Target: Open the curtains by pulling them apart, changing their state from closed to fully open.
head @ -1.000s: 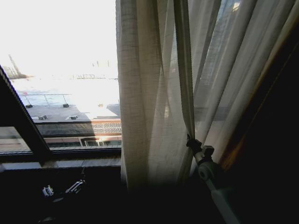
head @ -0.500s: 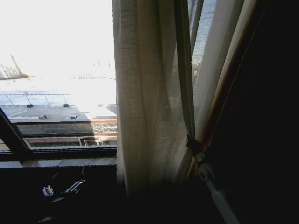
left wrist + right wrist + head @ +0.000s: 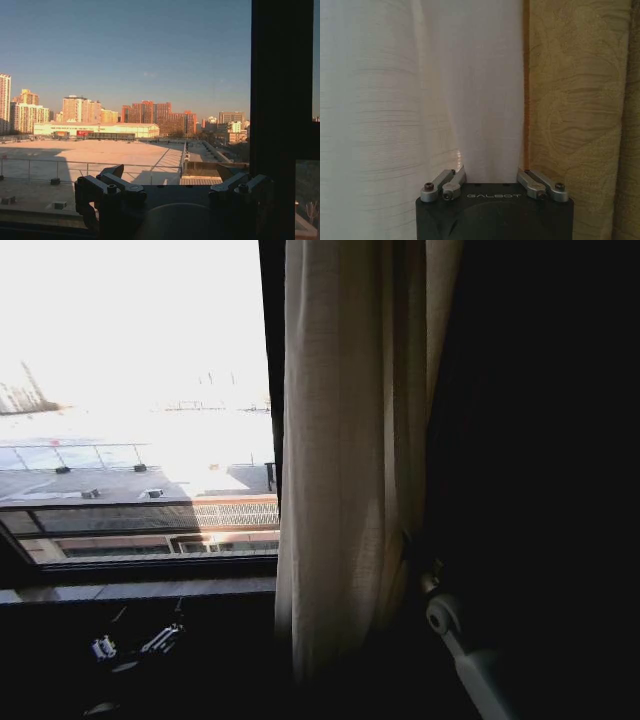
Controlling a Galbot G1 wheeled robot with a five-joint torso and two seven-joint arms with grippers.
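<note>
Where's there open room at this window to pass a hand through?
Open room lies along the window sill, between the dark frame corner and the gathered sheer curtain. It is crowded at the curtain's far edge, where the right gripper sits against the fabric beside the tan drape.

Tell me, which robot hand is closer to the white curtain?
The right. The right gripper sits right against the white curtain, at its edge by the tan drape. The left gripper hangs low below the windowsill, apart from it.
</note>
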